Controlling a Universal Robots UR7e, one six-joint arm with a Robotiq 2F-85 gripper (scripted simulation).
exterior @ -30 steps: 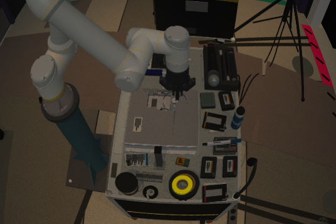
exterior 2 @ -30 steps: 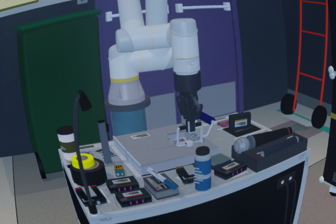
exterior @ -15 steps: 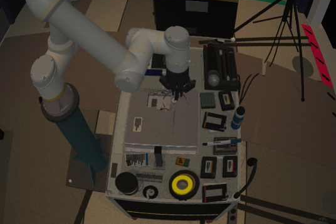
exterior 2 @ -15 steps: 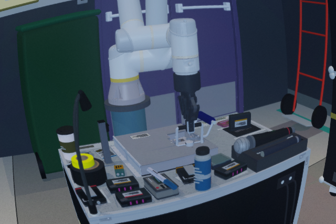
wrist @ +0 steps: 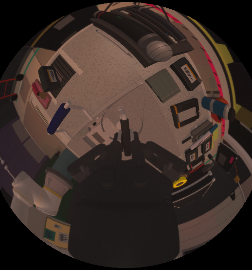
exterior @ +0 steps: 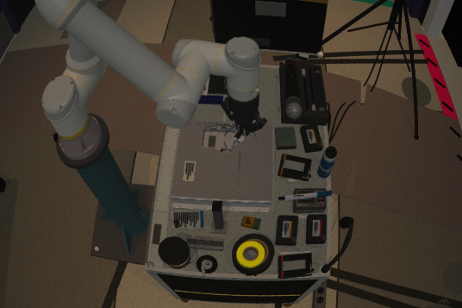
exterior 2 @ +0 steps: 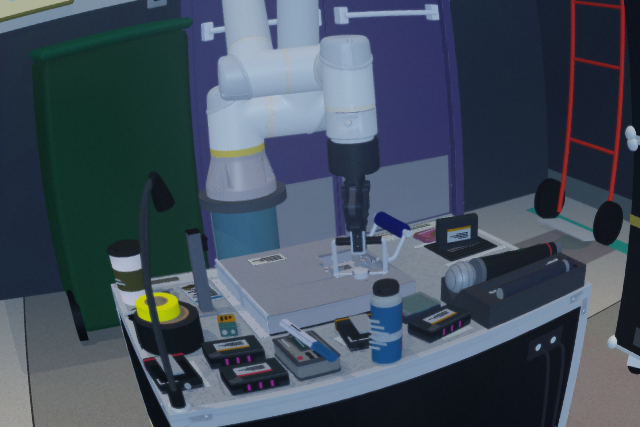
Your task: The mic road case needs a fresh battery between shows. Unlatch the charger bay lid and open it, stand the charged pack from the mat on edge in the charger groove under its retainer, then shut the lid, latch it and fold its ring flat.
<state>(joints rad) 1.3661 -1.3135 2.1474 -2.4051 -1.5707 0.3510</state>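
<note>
My gripper (exterior 2: 357,244) points straight down over the far end of the grey charger bay lid (exterior: 224,164), closed on the white latch ring (wrist: 121,114), which stands upright off the lid. The lid lies flat and shut on the case top. Its blue-gripped handle (exterior 2: 392,224) stands just beyond the latch (exterior 2: 356,270). A battery pack with an orange edge (exterior: 294,167) lies flat to the right of the lid, beside a green mat (exterior: 285,137). Another pack (exterior 2: 456,234) stands on a ribbed tray at the far corner.
The microphone tray (exterior: 302,92) sits at the far right, with several dark packs (exterior: 316,227), a blue bottle (exterior 2: 386,320), a pen on a meter (exterior: 305,196), a yellow tape roll (exterior: 252,254) and a gooseneck lamp (exterior 2: 155,277) along the near edge.
</note>
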